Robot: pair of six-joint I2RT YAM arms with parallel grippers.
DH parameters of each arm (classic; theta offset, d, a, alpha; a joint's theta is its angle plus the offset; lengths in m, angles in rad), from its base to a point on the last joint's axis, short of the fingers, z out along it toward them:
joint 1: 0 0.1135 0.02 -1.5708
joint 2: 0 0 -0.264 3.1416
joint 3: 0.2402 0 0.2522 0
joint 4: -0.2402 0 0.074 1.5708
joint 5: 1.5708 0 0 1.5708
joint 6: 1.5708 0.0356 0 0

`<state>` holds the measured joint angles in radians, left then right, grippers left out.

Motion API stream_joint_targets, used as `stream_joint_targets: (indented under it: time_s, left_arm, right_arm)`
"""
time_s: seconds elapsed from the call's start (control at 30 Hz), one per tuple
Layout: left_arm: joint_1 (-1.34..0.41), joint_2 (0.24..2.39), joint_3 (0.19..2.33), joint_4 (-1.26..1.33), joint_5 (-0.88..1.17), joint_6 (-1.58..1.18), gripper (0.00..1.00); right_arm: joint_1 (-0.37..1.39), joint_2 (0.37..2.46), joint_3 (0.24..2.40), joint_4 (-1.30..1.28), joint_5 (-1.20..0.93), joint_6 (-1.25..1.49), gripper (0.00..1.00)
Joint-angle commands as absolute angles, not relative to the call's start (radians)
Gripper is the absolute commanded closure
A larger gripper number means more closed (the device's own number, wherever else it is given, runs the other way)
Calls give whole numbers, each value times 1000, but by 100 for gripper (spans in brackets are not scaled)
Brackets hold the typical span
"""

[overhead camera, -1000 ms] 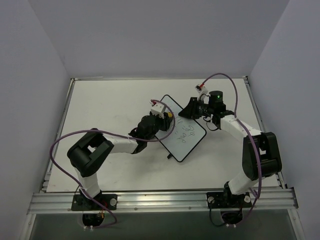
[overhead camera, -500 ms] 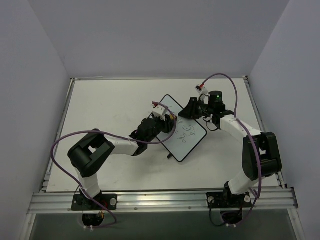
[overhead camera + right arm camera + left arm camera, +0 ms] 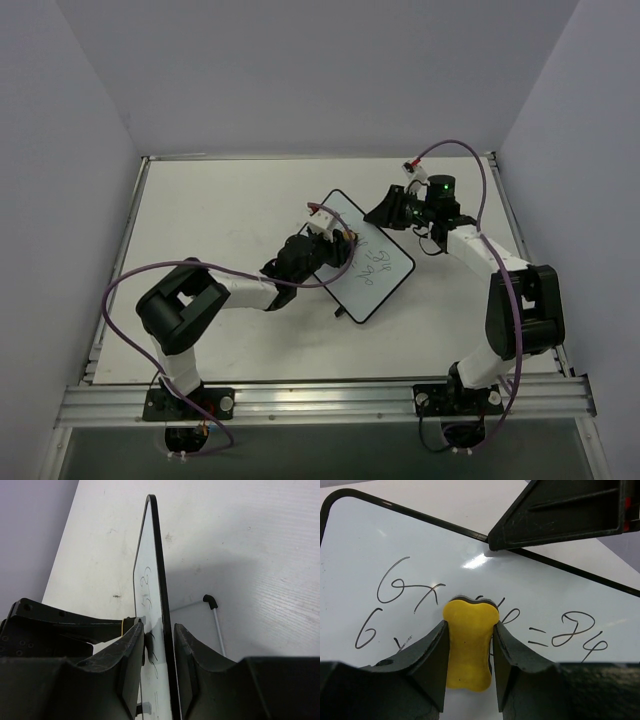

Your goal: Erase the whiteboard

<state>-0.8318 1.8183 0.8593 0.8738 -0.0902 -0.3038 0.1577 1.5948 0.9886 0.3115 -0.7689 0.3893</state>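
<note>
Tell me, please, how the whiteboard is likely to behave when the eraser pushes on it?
The whiteboard looks thin and rigid, so it probably won't flex. Propped on a slim wire foot, it could tip or slide if unsupported. Its glossy face likely lets the eraser glide easily.

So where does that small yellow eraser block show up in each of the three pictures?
Top external: the small yellow eraser block is mid-table, at the left gripper's tip, on the black-framed glossy white whiteboard.
Left wrist: low centre, pinched in that gripper.
Right wrist: only a yellow sliver left of the whiteboard's edge.
Shared landmark: the whiteboard with its handwriting.
</note>
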Motion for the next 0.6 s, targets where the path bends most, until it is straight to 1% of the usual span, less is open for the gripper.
stream_joint_targets:
  time_s: [0.0,0.1,0.17,0.33,0.43,0.57]
  left_arm:
    - [-838,1827,917,865,-63,-305,98]
    - [-838,1830,945,819,-52,-304,98]
    - [-836,1832,968,783,-45,-302,98]
    - [-831,1829,983,746,-26,-307,98]
    - [-824,1833,986,738,-3,-316,98]
    - [-818,1844,994,720,32,-321,98]
  right_arm:
    - [150,1577,1031,347,-821,388,73]
    - [147,1592,1034,345,-842,376,74]
    - [147,1600,1032,354,-848,371,77]
    - [147,1611,1028,357,-877,354,77]
    - [146,1611,1017,370,-880,354,80]
    - [144,1612,1009,376,-884,353,87]
